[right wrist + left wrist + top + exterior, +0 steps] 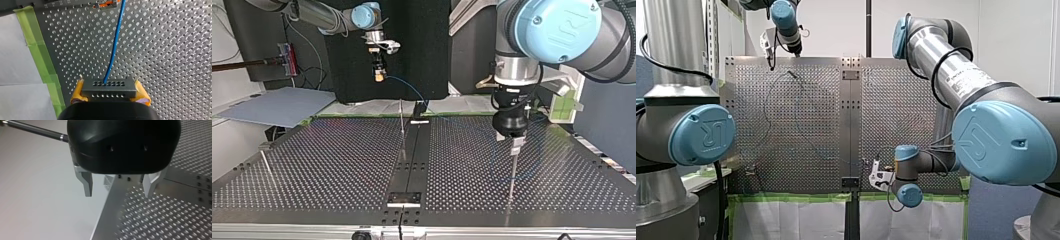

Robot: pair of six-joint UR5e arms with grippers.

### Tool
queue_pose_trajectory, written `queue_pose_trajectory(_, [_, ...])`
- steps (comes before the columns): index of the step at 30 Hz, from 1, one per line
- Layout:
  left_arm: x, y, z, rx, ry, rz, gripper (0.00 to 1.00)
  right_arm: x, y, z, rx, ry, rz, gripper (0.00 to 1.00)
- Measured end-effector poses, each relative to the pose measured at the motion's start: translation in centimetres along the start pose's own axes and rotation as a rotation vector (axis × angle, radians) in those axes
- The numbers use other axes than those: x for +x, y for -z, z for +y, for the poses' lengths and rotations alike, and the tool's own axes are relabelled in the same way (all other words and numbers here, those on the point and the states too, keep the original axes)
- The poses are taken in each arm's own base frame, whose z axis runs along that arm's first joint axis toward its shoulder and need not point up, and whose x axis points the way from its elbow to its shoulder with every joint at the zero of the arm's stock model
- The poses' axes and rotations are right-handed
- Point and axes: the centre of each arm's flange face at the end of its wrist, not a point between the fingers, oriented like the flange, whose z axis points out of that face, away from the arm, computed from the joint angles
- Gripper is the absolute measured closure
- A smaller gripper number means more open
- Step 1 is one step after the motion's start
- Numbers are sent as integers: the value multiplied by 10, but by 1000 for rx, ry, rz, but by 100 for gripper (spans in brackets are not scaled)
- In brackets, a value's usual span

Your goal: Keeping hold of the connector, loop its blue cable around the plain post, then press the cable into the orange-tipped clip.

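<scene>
My right gripper (110,94) is clamped on the dark connector (110,86), a yellow pad (77,92) pressed against each end, and holds it above the perforated table (162,50) near the green tape (41,57) along its edge. The blue cable (113,50) leaves the connector's face and runs straight ahead to pass just beside the orange-tipped clip (105,3); contact with it cannot be told. My left gripper (117,193) is spread wide, nothing between its metal fingers (86,182)
</scene>
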Motion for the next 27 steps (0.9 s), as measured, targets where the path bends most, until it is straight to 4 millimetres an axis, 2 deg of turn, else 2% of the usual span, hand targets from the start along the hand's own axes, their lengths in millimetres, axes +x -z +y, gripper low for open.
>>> queue_pose_trajectory(14, [30, -15, 19, -84, -201, 167, 0, 0, 1, -1, 1, 0, -3, 100])
queue_pose_trajectory(19, [32, -15, 25, -87, -227, 210, 0, 0, 1, -1, 1, -1, -4, 100])
queue_pose_trajectory(27, [22, -30, 40, -85, -140, 181, 0, -1, 1, -1, 1, 0, -4, 100])
